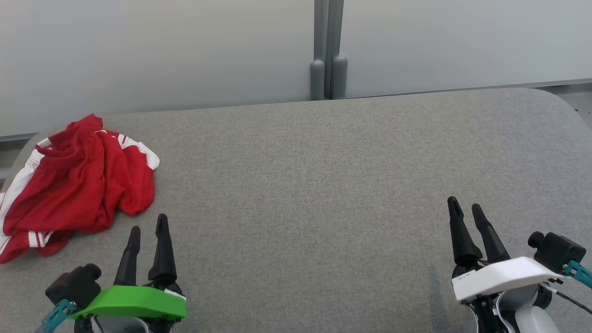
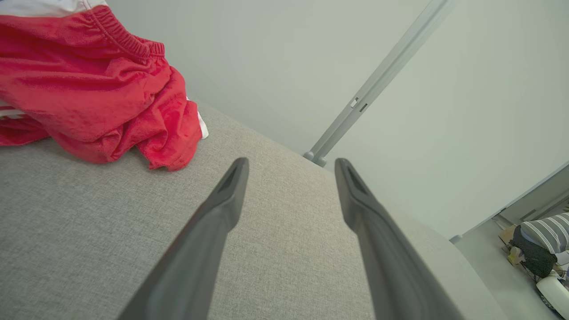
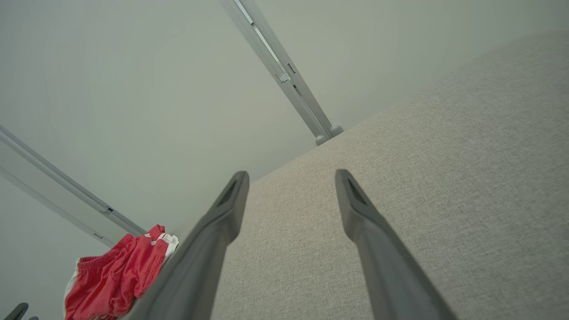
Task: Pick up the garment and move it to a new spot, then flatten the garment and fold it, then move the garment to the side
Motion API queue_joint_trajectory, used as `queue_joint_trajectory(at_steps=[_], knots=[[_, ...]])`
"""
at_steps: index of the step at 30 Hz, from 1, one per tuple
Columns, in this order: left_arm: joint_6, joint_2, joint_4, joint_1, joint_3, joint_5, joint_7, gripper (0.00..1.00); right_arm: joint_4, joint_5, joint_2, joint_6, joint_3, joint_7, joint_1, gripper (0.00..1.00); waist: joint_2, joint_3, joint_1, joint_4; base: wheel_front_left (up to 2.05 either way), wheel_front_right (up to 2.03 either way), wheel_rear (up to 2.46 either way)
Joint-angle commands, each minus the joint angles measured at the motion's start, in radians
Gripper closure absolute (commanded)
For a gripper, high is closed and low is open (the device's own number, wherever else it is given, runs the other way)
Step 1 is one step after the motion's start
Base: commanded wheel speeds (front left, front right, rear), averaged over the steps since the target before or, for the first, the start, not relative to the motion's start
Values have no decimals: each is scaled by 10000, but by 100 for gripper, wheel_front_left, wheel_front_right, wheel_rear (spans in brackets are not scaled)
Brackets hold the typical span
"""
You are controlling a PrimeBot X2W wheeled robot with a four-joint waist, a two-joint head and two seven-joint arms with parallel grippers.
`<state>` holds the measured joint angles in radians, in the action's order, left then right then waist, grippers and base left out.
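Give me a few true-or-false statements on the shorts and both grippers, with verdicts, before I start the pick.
1. The red shorts lie crumpled at the left end of the grey table. True.
2. The left gripper is shut on the shorts. False: it is open and empty, beside the shorts but apart from them.
3. The right gripper is open and holds nothing. True.
4. The shorts lie nearer the right gripper than the left. False: they lie close to the left gripper, and the right one is across the table from them.
5. The shorts have white trim. True.
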<state>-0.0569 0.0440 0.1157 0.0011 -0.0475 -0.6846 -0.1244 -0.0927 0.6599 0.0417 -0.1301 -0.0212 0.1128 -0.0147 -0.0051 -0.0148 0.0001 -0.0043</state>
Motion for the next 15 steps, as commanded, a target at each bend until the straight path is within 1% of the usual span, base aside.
queue_joint_trajectory(at_steps=[1, 15], knots=[[24, 80, -167, 23, 27, 269, -60, 0, 111, -258, 65, -6, -44, 95, 5, 0, 24, 0, -1, -1, 0, 0, 0], [-20, 84, -202, 364, 75, 1966, -425, 0, -291, -1965, 76, -6, -322, 485, 21, 0, 30, -33, -1, -11, 0, 0, 0]])
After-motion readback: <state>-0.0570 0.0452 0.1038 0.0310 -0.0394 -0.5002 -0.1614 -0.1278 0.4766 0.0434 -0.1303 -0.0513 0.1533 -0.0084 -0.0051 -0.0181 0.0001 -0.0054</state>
